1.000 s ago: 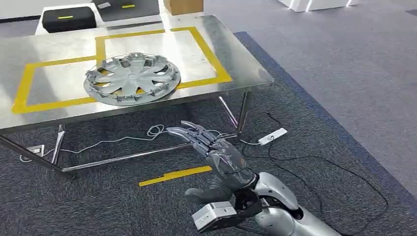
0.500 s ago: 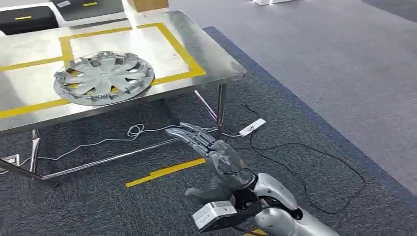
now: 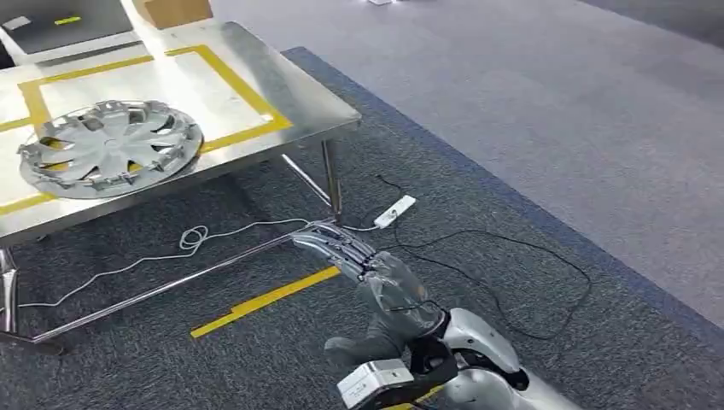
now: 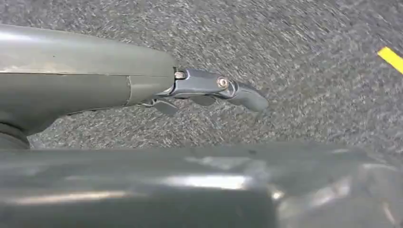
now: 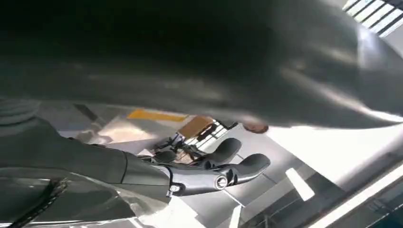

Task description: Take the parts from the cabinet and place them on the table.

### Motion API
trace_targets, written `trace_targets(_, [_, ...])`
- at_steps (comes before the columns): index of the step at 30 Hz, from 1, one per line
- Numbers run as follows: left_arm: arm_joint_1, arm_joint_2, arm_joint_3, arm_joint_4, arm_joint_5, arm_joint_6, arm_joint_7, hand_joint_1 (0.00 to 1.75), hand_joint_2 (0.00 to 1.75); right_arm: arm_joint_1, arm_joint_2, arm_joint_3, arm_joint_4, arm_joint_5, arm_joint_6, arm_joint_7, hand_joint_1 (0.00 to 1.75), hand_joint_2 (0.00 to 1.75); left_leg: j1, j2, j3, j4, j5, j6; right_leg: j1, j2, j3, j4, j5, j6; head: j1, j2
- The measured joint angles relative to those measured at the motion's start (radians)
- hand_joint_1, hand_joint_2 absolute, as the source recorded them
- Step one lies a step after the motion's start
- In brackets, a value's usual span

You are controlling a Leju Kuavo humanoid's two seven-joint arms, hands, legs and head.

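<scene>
A silver hubcap (image 3: 109, 147) lies flat on the steel table (image 3: 290, 102), across the yellow tape lines. My right hand (image 3: 376, 282) is stretched out low over the carpet in front of the table, fingers straight and apart, holding nothing; it is well clear of the hubcap. In the right wrist view its dark fingers (image 5: 223, 171) are extended with nothing between them. My left hand (image 4: 142, 90) hangs over the grey carpet, its thumb (image 4: 223, 88) out straight and nothing in its grasp.
A white power strip (image 3: 394, 210) and black and white cables lie on the carpet by the table's leg (image 3: 335, 184). A yellow tape strip (image 3: 265, 301) marks the floor. A cardboard box (image 3: 171, 10) and a black case (image 3: 60, 21) sit beyond the table.
The whole picture has slid left, so the camera has turned right; table and hubcap now sit at the left edge. My right hand keeps the same outstretched pose.
</scene>
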Motion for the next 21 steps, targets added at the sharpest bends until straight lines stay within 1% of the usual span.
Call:
trace_targets(1, [-0.002,0.003,0.003,0.002,0.0,0.002,-0.003,0.0,0.0,0.004,0.0,0.0,0.001,0.001,-0.006,-0.005,0.0,0.0,0.005,-0.035,-0.003,0.009,-0.013,-0.012,-0.008,0.008,0.011,-0.005,0.007,-0.008,-0.001,0.0])
trace_targets(2, [-0.003,0.002,0.008,0.01,0.0,0.007,-0.007,0.0,0.0,0.002,0.0,0.0,0.003,0.001,-0.012,-0.01,0.0,0.0,0.007,-0.09,-0.017,0.048,-0.05,-0.016,-0.01,0.02,0.007,-0.005,0.011,-0.014,-0.004,0.0])
trace_targets(3, [-0.003,0.003,0.013,0.016,-0.001,0.013,-0.009,0.0,0.0,0.001,0.0,0.0,0.006,0.001,-0.015,-0.013,0.0,0.0,0.009,-0.112,-0.043,0.116,-0.092,-0.017,-0.01,0.031,0.004,-0.005,0.015,-0.02,-0.005,0.0])
trace_targets(4, [-0.002,0.007,0.018,0.022,-0.001,0.017,-0.011,0.0,0.0,0.002,0.0,0.0,0.009,0.0,-0.016,-0.016,0.0,0.0,0.009,-0.123,-0.078,0.203,-0.134,-0.018,-0.009,0.044,0.002,-0.004,0.016,-0.022,-0.005,0.0])
trace_targets(5, [-0.001,0.011,0.019,0.026,-0.001,0.017,-0.012,0.0,0.0,0.004,0.0,0.0,0.013,-0.001,-0.016,-0.016,0.0,0.0,0.009,-0.126,-0.11,0.278,-0.162,-0.019,-0.008,0.06,-0.001,-0.003,0.018,-0.023,-0.005,0.0])
trace_targets(6, [-0.001,0.013,0.02,0.03,-0.002,0.016,-0.012,0.0,0.0,0.005,0.0,0.0,0.017,-0.002,-0.016,-0.016,0.0,0.0,0.009,-0.127,-0.125,0.312,-0.164,-0.018,-0.007,0.074,-0.002,-0.003,0.019,-0.022,-0.004,0.0])
trace_targets(7, [-0.003,0.015,0.021,0.033,-0.002,0.015,-0.012,0.0,0.0,0.005,0.0,0.0,0.018,-0.004,-0.016,-0.016,0.0,0.0,0.009,-0.128,-0.117,0.298,-0.142,-0.016,-0.007,0.088,-0.002,-0.002,0.02,-0.022,-0.005,0.0])
trace_targets(8, [-0.006,0.016,0.021,0.035,-0.003,0.015,-0.012,0.0,0.0,0.004,0.0,0.0,0.019,-0.005,-0.016,-0.015,0.0,0.0,0.009,-0.13,-0.091,0.242,-0.101,-0.013,-0.007,0.102,-0.001,0.0,0.02,-0.022,-0.005,0.0])
trace_targets(9, [-0.009,0.018,0.021,0.036,-0.003,0.015,-0.012,0.0,0.0,0.003,0.0,0.0,0.019,-0.006,-0.016,-0.014,0.0,0.0,0.009,-0.138,-0.054,0.16,-0.053,-0.008,-0.007,0.116,0.0,0.002,0.021,-0.021,-0.004,0.0])
trace_targets(10, [-0.011,0.022,0.022,0.037,-0.003,0.014,-0.012,0.0,0.0,0.002,0.0,0.0,0.019,-0.007,-0.015,-0.014,0.0,0.0,0.009,-0.162,-0.015,0.072,-0.009,-0.004,-0.007,0.127,0.0,0.004,0.02,-0.02,-0.005,0.0])
trace_targets(11, [-0.013,0.026,0.022,0.039,-0.003,0.012,-0.012,0.0,0.0,0.001,0.0,0.0,0.02,-0.008,-0.015,-0.013,0.0,0.0,0.011,-0.212,0.007,0.029,-0.012,0.004,-0.007,0.137,-0.003,0.006,0.02,-0.017,-0.003,0.0])
trace_targets(12, [-0.013,0.027,0.023,0.041,-0.003,0.011,-0.013,0.0,0.0,-0.003,0.0,0.0,0.02,-0.008,-0.015,-0.011,0.0,0.0,0.014,-0.212,0.013,0.006,-0.012,0.005,-0.005,0.154,-0.012,0.015,0.02,-0.01,-0.003,0.0])
trace_targets(13, [-0.015,0.032,0.024,0.042,-0.003,0.012,-0.013,0.0,0.0,-0.003,0.0,0.0,0.02,-0.008,-0.015,-0.011,0.0,0.0,0.01,-0.202,0.008,0.009,-0.017,0.005,-0.01,0.161,-0.022,0.014,0.026,-0.002,-0.004,0.0])
trace_targets(14, [-0.016,0.032,0.024,0.042,-0.003,0.012,-0.013,0.0,0.0,-0.001,0.0,0.0,0.02,-0.008,-0.014,-0.01,0.0,0.0,0.008,-0.195,0.007,0.008,-0.017,0.006,-0.014,0.171,-0.026,0.012,0.029,0.004,-0.004,0.0])
trace_targets(15, [-0.017,0.034,0.024,0.042,-0.003,0.012,-0.013,0.0,0.0,-0.001,0.0,0.0,0.02,-0.008,-0.014,-0.01,0.0,0.0,0.01,-0.183,0.007,0.003,-0.012,0.013,-0.012,0.183,-0.03,0.009,0.034,0.012,-0.003,0.0])
trace_targets(16, [-0.021,0.031,0.025,0.044,-0.003,0.011,-0.013,0.0,0.0,0.0,0.0,0.0,0.02,-0.008,-0.014,-0.01,0.0,0.0,0.018,-0.168,0.008,-0.008,-0.006,0.021,-0.012,0.159,-0.042,0.016,0.025,0.014,-0.003,0.0])
trace_targets(17, [-0.024,0.035,0.026,0.044,-0.003,0.011,-0.013,0.0,0.0,-0.004,0.0,0.0,0.019,-0.008,-0.015,-0.01,0.0,0.0,0.017,-0.158,0.008,-0.008,-0.005,0.023,-0.006,0.105,-0.052,0.039,0.006,0.021,0.002,0.0])
trace_targets(18, [-0.024,0.034,0.028,0.046,-0.003,0.011,-0.014,0.0,0.0,-0.008,0.0,0.0,0.02,-0.008,-0.014,-0.01,0.0,0.0,0.017,-0.147,0.007,-0.008,-0.004,0.027,-0.009,0.075,-0.082,0.105,-0.034,0.026,0.011,0.0])
trace_targets(19, [-0.021,0.034,0.031,0.047,-0.003,0.011,-0.014,0.0,0.0,-0.008,0.0,0.0,0.02,-0.008,-0.014,-0.01,0.0,0.0,0.016,-0.133,0.006,-0.008,-0.005,0.028,-0.012,0.064,-0.119,0.184,-0.072,0.028,0.012,0.0])
trace_targets(20, [-0.018,0.034,0.032,0.049,-0.003,0.011,-0.014,0.0,0.0,-0.007,0.0,0.0,0.02,-0.008,-0.014,-0.01,0.0,0.0,0.015,-0.116,0.005,-0.008,-0.005,0.028,-0.013,0.062,-0.159,0.27,-0.106,0.032,0.012,0.0])
trace_targets(21, [-0.016,0.034,0.033,0.05,-0.003,0.011,-0.013,0.0,0.0,-0.005,0.0,0.0,0.021,-0.008,-0.014,-0.01,0.0,0.0,0.015,-0.103,0.003,-0.007,-0.005,0.028,-0.015,0.061,-0.187,0.326,-0.122,0.035,0.013,0.0])
